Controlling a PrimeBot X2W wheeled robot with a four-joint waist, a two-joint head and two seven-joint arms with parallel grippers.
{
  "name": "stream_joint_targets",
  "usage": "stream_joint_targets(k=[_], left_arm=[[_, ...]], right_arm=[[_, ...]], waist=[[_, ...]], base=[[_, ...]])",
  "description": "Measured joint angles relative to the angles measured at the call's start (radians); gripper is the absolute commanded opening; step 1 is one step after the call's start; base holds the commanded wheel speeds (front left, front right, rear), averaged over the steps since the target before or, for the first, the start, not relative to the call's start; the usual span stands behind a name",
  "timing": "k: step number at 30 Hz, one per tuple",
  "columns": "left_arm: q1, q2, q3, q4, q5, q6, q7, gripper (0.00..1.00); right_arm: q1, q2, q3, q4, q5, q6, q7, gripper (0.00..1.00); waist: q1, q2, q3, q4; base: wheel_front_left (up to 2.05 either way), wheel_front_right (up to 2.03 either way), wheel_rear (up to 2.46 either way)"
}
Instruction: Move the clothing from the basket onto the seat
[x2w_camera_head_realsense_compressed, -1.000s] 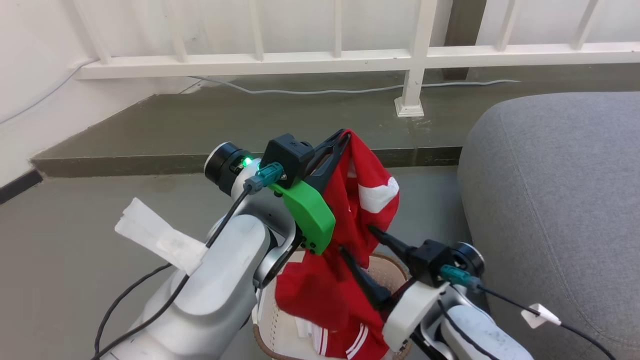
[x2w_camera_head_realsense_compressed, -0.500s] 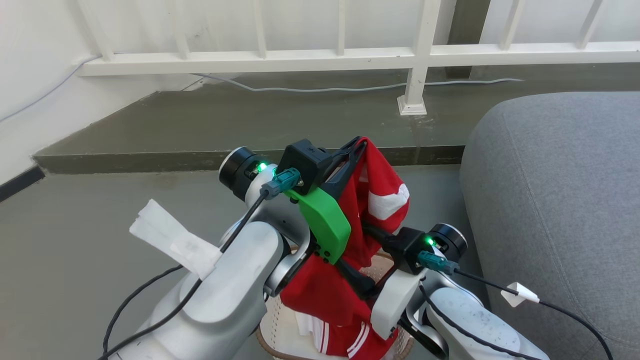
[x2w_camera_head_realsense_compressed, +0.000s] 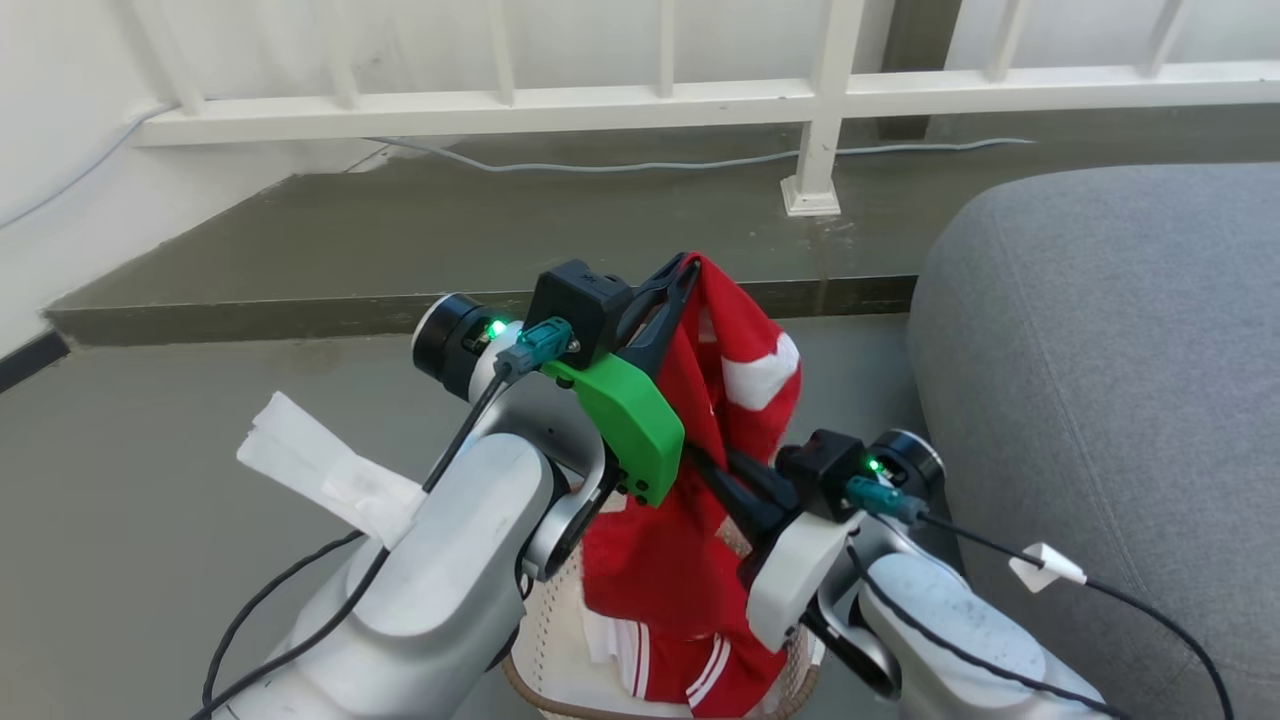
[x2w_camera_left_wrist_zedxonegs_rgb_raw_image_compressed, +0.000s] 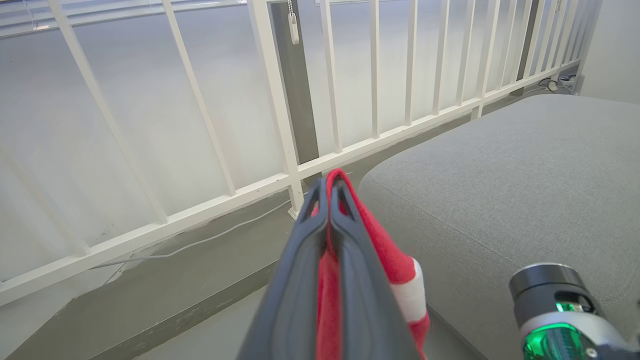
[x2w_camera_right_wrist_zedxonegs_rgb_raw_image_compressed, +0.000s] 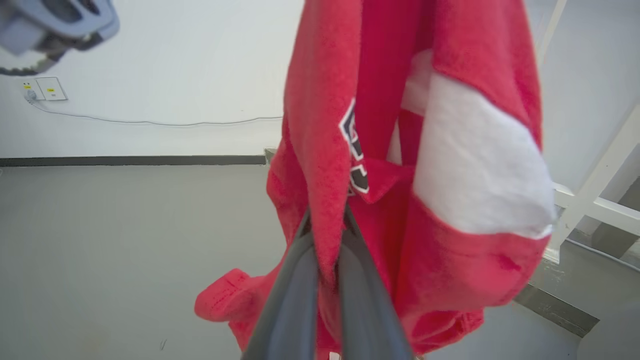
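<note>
Red jersey (x2w_camera_head_realsense_compressed: 655, 575) noted hanging lengthwise above the basket (x2w_camera_head_realsense_compressed: 548, 625), nowhere touching the seat (x2w_camera_head_realsense_compressed: 1100, 350). Top fold is pinched in the left hand (x2w_camera_left_wrist_zedxonegs_rgb_raw_image_compressed: 327, 187), fingers closed flat on the cloth. A lower fold is clamped in the right hand (x2w_camera_right_wrist_zedxonegs_rgb_raw_image_compressed: 326, 220), fingers likewise closed on it. The lower end reaches the basket mouth, and whether it is clear of the rim cannot be told. Striped shorts (x2w_camera_head_realsense_compressed: 680, 675) are seen bunched inside the basket, untouched. Progress is judged early: one garment is lifted but not carried across, nothing is laid on the seat, and the second garment is not yet picked. The cloth is soft and limp with a slightly fuzzy knit. A broad white band and a dark-edged white figure are shown on it in the right wrist view. The basket is cream plastic with a perforated wall and a brown woven-look rim. The seat is a large rounded cushion in grey coarse-weave fabric, just beside the basket on the robot's right. A smooth grey floor (x2w_camera_head_realsense_compressed: 150, 520) and a white barred railing (x2w_camera_head_realsense_compressed: 600, 100) are recorded beyond.
</note>
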Motion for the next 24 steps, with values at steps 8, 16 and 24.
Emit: stream_joint_targets(k=[8, 16, 24], left_arm=[[0.021, 0.008, 0.016, 0.014, -0.007, 0.008, -0.019, 0.43], [0.054, 0.017, 0.027, 0.029, -0.015, 0.009, -0.040, 1.00], [0.096, 0.025, 0.022, 0.030, -0.025, -0.008, -0.075, 1.00]], right_arm=[[-0.009, -0.001, -0.076, 0.023, 0.001, -0.026, 0.000, 0.00], [-0.043, -0.039, -0.176, 0.006, 0.010, -0.059, 0.000, 0.00], [-0.049, -0.094, -0.278, -0.029, 0.026, -0.096, 0.000, 0.00]], waist=[[0.0000, 0.0000, 0.012, -0.034], [0.0000, 0.0000, 0.023, -0.068], [0.0000, 0.0000, 0.026, -0.092]], base=[[0.00, 0.00, 0.00], [0.00, 0.00, 0.00], [0.00, 0.00, 0.00]])
